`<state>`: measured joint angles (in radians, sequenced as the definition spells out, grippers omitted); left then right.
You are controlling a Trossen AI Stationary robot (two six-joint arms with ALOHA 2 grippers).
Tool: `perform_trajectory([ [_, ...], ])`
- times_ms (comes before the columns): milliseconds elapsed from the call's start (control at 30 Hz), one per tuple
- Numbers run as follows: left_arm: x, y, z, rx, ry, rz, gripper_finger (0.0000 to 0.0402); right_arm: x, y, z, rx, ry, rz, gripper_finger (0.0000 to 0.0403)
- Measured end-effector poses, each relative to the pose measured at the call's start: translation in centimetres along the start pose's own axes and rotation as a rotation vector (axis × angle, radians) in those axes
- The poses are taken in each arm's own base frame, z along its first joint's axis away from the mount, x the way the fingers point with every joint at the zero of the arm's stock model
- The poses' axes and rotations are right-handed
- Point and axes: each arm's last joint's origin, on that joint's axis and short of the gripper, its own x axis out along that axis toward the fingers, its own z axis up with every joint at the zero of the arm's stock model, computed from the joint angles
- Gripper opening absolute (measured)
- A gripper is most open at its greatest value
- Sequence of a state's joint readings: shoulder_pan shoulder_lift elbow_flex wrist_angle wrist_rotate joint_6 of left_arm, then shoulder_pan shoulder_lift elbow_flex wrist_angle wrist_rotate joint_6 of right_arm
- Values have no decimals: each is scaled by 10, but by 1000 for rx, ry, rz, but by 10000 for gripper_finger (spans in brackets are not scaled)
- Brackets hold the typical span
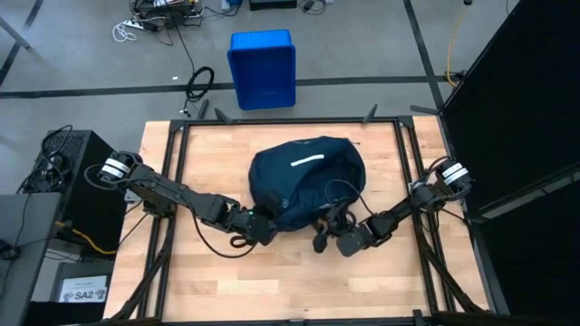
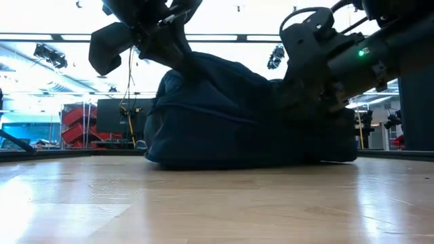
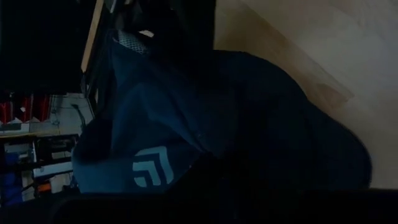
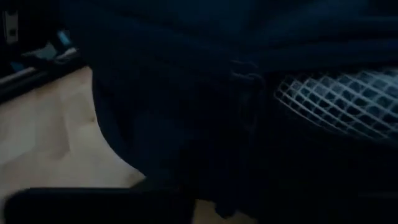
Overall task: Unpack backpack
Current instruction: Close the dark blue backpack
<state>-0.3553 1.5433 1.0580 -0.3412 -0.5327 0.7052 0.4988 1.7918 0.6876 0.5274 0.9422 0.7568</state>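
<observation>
The backpack [image 1: 306, 181] lies on its side in the middle of the wooden desk [image 1: 199, 281], its white stripe [image 1: 306, 160] facing up. The left gripper [image 1: 265, 228] sits at the bag's near left edge, its fingers pressed together on a fold of the navy fabric. The right gripper [image 1: 328, 230] sits at the bag's near right edge, against the dark straps; its fingers are partly open, but whether they are closing cannot be told. Beyond the desk, past the bag from both grippers, a blue bin [image 1: 262, 69] stands on the floor.
</observation>
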Motion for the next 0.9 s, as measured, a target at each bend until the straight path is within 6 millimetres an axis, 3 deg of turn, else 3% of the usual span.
perform_trajectory([
  [67, 0, -2, -2, 3, 15, -14, 0, -1, 1, -1, -36, 4, 7, 38],
  [133, -1, -5, -4, 3, 41, -37, 0, -4, 2, -1, -68, 10, 19, 12],
  [300, -7, -19, -8, 13, 116, -112, 0, -20, 5, 3, -93, 32, 34, 2],
  [567, -23, -41, -6, 1, 179, -163, 0, -65, -3, 23, -91, 30, -13, 0],
  [900, -39, -59, -12, -29, 275, -197, 0, -109, -32, 36, -61, 120, -57, 0],
])
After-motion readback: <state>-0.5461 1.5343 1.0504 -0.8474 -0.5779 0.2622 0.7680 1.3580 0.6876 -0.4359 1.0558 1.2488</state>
